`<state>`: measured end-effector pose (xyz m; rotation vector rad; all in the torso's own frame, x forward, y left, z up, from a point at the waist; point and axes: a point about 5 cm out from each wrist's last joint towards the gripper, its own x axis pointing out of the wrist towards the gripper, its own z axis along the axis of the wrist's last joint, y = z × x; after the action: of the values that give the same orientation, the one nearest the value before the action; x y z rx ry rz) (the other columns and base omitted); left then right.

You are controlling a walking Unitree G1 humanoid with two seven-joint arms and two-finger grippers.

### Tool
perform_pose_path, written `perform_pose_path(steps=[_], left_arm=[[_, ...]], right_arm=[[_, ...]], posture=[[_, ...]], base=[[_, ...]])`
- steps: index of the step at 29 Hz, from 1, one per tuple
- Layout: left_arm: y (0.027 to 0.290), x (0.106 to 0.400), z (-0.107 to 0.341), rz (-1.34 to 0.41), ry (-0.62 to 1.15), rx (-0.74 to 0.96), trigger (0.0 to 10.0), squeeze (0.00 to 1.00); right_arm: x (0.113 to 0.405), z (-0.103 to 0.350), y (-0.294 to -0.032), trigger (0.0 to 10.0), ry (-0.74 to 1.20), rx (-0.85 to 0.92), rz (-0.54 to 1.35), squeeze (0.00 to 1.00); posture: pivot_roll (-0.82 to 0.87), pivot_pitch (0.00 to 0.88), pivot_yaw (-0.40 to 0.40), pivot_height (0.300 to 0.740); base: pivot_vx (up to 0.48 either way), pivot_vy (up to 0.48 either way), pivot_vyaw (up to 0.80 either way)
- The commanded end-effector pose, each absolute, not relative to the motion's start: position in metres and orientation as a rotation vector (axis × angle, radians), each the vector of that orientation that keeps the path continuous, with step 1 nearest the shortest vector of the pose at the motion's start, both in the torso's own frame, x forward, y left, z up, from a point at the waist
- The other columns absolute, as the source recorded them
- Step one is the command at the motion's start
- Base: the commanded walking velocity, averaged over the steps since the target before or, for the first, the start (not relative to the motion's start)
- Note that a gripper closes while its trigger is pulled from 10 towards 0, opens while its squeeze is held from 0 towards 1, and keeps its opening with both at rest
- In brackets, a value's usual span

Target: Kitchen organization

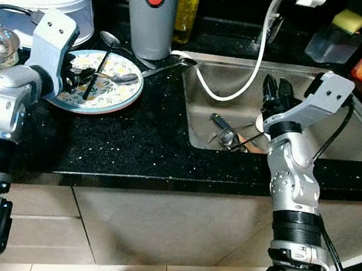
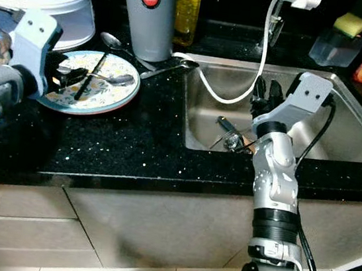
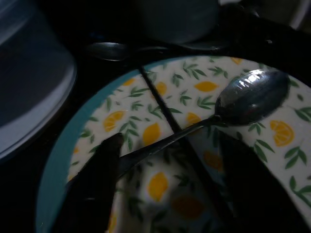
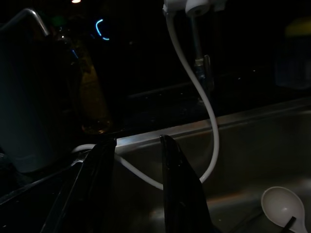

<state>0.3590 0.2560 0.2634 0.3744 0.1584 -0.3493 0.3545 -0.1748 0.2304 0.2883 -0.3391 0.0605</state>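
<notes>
- A spoon [image 3: 252, 97] was seen lying on the lemon-patterned plate [image 1: 116, 97], crossed by a dark chopstick [image 1: 95, 77]; the plate sat on the black worktop [image 1: 133, 142], left of the sink [image 1: 228, 81].
- The left pincer [image 3: 167, 160] was held wide, straddling the spoon's handle without contact.
- The right pincer [image 4: 138, 160] was held over the sink, narrowly parted and empty.
- Step judged: cutlery pickup. Next, lowering and closing on the handle would be required.
</notes>
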Motion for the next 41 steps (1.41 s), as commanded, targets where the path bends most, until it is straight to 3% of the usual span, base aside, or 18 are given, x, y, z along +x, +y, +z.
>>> perform_pose_path(steps=[1,10,11,25,27,38,39,41], left_arm=[[0.261,0.359,0.268,-0.377,0.173,0.424,10.0,1.0],[0.269,0.369,0.273,-0.451,0.229,0.407,10.0,1.0],[0.271,0.37,0.273,-0.461,0.243,0.415,10.0,0.0],[0.286,0.378,0.267,-0.464,0.317,0.42,10.0,0.0],[0.284,0.38,0.258,-0.487,0.343,0.39,10.0,0.0],[0.286,0.379,0.239,-0.482,0.395,0.26,10.0,0.0],[0.286,0.376,0.232,-0.508,0.418,0.218,8.0,0.0],[0.285,0.376,0.229,-0.518,0.424,0.202,8.0,0.0]], right_arm=[[0.354,0.234,-0.175,10.0,-0.344,0.293,0.069,0.0],[0.348,0.232,-0.177,10.0,-0.338,0.294,0.056,0.0],[0.348,0.231,-0.178,10.0,-0.337,0.293,0.053,0.0],[0.347,0.233,-0.175,10.0,-0.334,0.295,0.058,0.0],[0.341,0.233,-0.177,10.0,-0.333,0.29,0.048,0.0],[0.326,0.227,-0.184,10.0,-0.31,0.279,0.006,0.0],[0.324,0.227,-0.186,10.0,-0.308,0.276,-0.005,0.0],[0.324,0.227,-0.187,10.0,-0.307,0.275,-0.01,0.0]], posture=[[0.2,0.028,-0.058,0.74],[0.18,0.042,-0.042,0.74],[0.17,0.044,-0.038,0.74],[0.17,0.055,-0.036,0.74],[0.14,0.103,-0.013,0.74],[0.1,0.154,0.017,0.74],[0.08,0.158,0.021,0.74],[0.08,0.153,0.02,0.74]], base=[[0.0,0.0,0.0],[0.0,0.0,0.0],[0.0,0.0,0.0],[0.0,0.0,0.0],[0.0,0.0,0.0],[0.0,0.0,0.0],[0.0,0.0,0.0],[0.0,0.0,0.0]])
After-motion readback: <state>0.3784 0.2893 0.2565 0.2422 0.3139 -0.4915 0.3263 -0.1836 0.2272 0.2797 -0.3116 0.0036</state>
